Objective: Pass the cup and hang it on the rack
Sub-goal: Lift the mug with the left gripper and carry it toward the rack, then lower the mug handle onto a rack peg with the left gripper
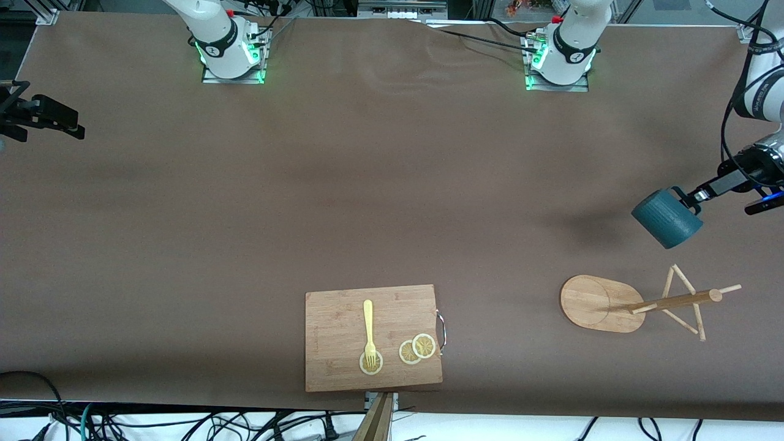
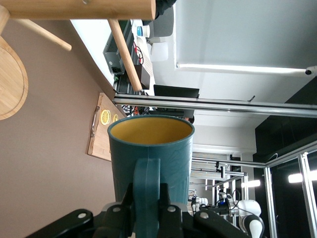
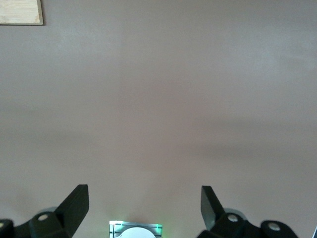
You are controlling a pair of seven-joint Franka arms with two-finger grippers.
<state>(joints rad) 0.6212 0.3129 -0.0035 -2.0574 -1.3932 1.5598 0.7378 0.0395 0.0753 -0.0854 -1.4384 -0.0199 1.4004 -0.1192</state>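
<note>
The dark teal ribbed cup [image 1: 666,218] hangs in the air on its side at the left arm's end of the table. My left gripper [image 1: 691,201] is shut on its handle. In the left wrist view both fingers [image 2: 120,198] clamp the handle, midway being my left gripper [image 2: 147,192], and the cup [image 2: 151,153] shows its yellowish inside. The wooden rack [image 1: 603,303] stands nearer the front camera than the cup. Its pole [image 2: 84,9] and a peg [image 2: 124,49] lie ahead of the cup's mouth. My right gripper [image 3: 143,192] is open, empty and waits high over bare table.
A wooden cutting board [image 1: 372,338] with a yellow fork [image 1: 368,327] and lemon slices [image 1: 418,349] lies near the front edge, mid-table. Its corner shows in the right wrist view [image 3: 20,12]. The arm bases [image 1: 233,52] stand along the back edge.
</note>
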